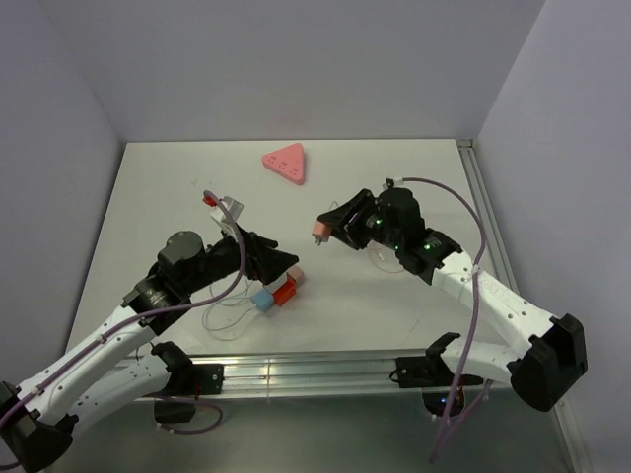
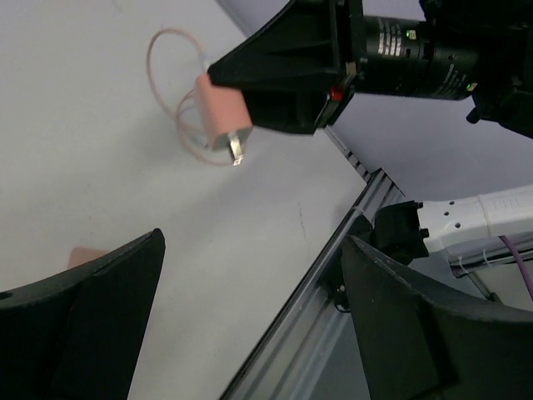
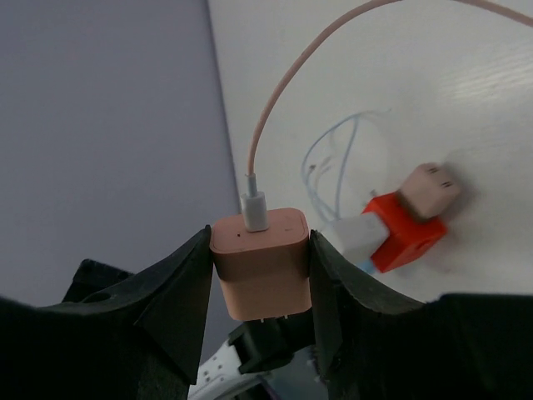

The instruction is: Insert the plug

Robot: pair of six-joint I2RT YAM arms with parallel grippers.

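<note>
Plug (image 3: 260, 262): pink, airborne, well apart from red socket block (image 1: 286, 290), to its right | right gripper (image 3: 260, 287): I clamp its flat sides, prongs (image 2: 237, 152) free | left gripper (image 1: 281, 264): wide open, empty, well above block height | feel: light, hard, slick shell; soft cable (image 3: 275, 108) may tug

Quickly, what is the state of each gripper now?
Left gripper: open, holding nothing.
Right gripper: closed on the pink charger plug.

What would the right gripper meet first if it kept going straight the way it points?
Probably the left gripper, open just beyond the pink charger the right gripper holds; depth is unclear, so it may pass above.
</note>
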